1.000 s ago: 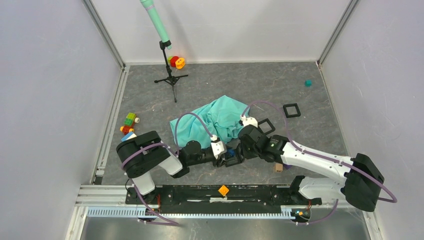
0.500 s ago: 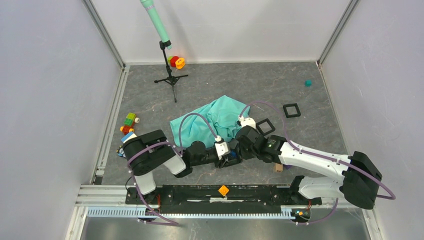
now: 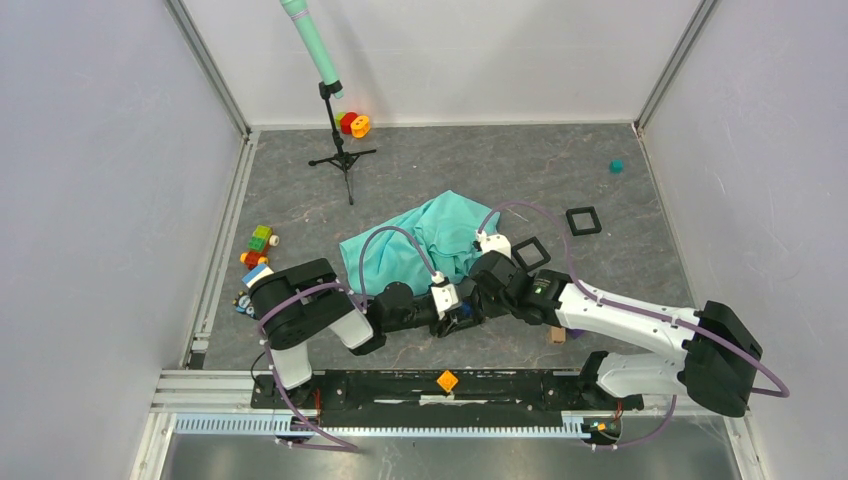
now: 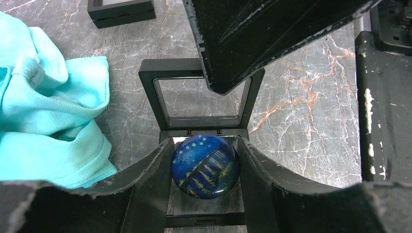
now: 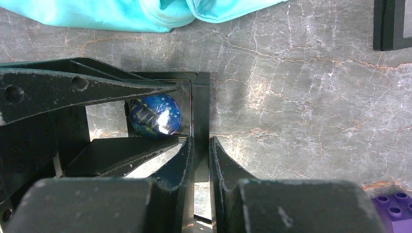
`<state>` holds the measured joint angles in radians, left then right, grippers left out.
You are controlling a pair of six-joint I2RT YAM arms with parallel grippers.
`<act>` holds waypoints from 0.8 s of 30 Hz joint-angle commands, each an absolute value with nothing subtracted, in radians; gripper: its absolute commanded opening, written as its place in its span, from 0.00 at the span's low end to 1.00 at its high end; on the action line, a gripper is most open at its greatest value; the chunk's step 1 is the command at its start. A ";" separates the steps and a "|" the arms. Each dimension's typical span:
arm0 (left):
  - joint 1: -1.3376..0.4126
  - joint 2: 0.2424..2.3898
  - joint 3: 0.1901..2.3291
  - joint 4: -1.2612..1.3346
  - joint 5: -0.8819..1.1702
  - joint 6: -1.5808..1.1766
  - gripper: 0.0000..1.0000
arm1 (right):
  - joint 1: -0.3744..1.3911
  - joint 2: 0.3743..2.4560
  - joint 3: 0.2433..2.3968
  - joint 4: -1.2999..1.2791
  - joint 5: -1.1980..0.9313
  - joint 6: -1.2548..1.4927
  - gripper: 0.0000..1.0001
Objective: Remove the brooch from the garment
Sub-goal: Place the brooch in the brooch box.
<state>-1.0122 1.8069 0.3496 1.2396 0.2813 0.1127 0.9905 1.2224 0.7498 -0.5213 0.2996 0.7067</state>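
Note:
The turquoise garment (image 3: 420,245) lies crumpled mid-table; it also shows in the left wrist view (image 4: 43,121) and the right wrist view (image 5: 121,12). The brooch (image 4: 205,166) is a round blue disc with yellow strokes, off the cloth. My left gripper (image 4: 205,144) is opening around it, over an open black frame case (image 4: 148,82). The brooch also shows in the right wrist view (image 5: 154,116). My right gripper (image 5: 199,141) is shut on the case's edge (image 5: 200,97). Both grippers meet just in front of the garment (image 3: 468,308).
Two more black frames (image 3: 583,220) (image 3: 531,253) lie right of the garment. A teal microphone stand (image 3: 335,100), red and orange rings (image 3: 354,124), toy blocks (image 3: 258,248), a small teal piece (image 3: 616,166), a wooden block (image 3: 556,336) and a purple brick (image 5: 393,204) are around.
The left gripper has moved a little to the right with the brooch, and the right gripper has shifted slightly left and away. The garment has not moved.

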 commanded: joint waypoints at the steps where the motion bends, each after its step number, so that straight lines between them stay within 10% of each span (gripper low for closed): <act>1: -1.020 1.808 0.365 1.242 0.253 0.113 0.59 | 0.997 1.224 0.793 -0.519 0.328 0.714 0.00; 24: -1.019 1.570 0.337 1.051 0.238 0.049 0.98 | 0.996 1.260 0.881 -0.692 0.499 0.660 0.00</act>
